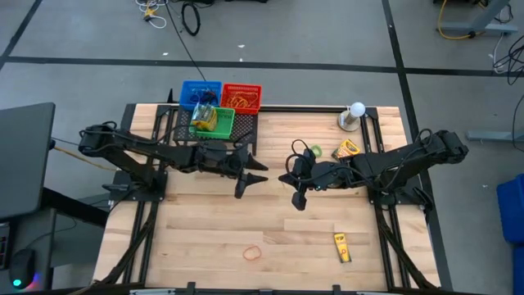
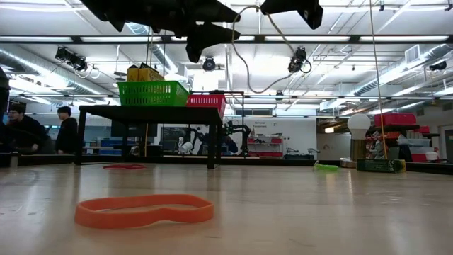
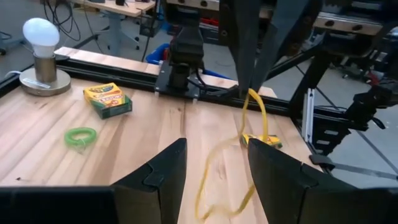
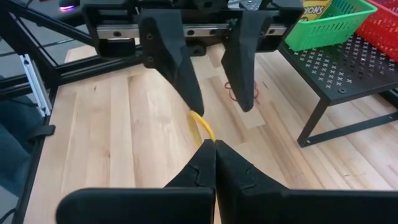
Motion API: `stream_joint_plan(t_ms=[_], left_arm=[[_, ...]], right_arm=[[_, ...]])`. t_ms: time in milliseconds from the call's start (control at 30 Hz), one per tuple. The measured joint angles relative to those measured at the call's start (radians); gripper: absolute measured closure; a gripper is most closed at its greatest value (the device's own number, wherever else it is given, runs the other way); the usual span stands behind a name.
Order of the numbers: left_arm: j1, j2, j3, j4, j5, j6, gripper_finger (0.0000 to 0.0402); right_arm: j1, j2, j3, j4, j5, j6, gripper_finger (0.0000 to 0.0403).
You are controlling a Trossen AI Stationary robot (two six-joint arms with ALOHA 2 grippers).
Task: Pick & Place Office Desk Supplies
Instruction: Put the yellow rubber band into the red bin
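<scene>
My right gripper (image 4: 215, 149) is over the table's middle (image 1: 295, 184), shut on a yellow rubber band (image 3: 252, 115). My left gripper (image 3: 216, 177) faces it from the left (image 1: 250, 174), open. In the left wrist view the band's loop hangs between the left fingers; I cannot tell whether it touches them. A green band (image 1: 315, 151) and a crayon box (image 1: 346, 149) lie flat near the far right. A second crayon box (image 1: 341, 246) and an orange band (image 1: 252, 252) lie near the front edge. My right gripper pinches the yellow band's upper end (image 3: 250, 94) between its two fingertips (image 4: 202, 163), reaching in from the table's right. The band hangs slack below them as a long open loop (image 3: 214, 186). Its lower end is a closed bend.
A black rack (image 1: 246, 131) at the far left carries a green basket (image 1: 213, 120) holding a crayon box, with blue (image 1: 199, 92) and red (image 1: 241, 97) baskets behind. A white ball on a round base (image 1: 354, 115) stands far right. People sit beyond the table (image 2: 21, 127).
</scene>
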Motion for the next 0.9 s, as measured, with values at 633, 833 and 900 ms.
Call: stream_joint_plan(t_ms=[633, 833, 900], left_arm=[[0.034, -0.016, 0.0, -0.003, 0.111, 0.001, 0.0223], [0.034, -0.016, 0.0, -0.004, 0.101, 0.014, 0.0223], [0.034, -0.016, 0.0, -0.006, 0.077, 0.02, 0.0223]], right_arm=[[0.0, 0.0, 0.0, -0.003, 0.0, -0.008, 0.0403], [-0.001, 0.0, 0.0, -0.003, 0.0, -0.008, 0.0403], [-0.001, 0.0, 0.0, -0.002, 0.0, -0.008, 0.0403]])
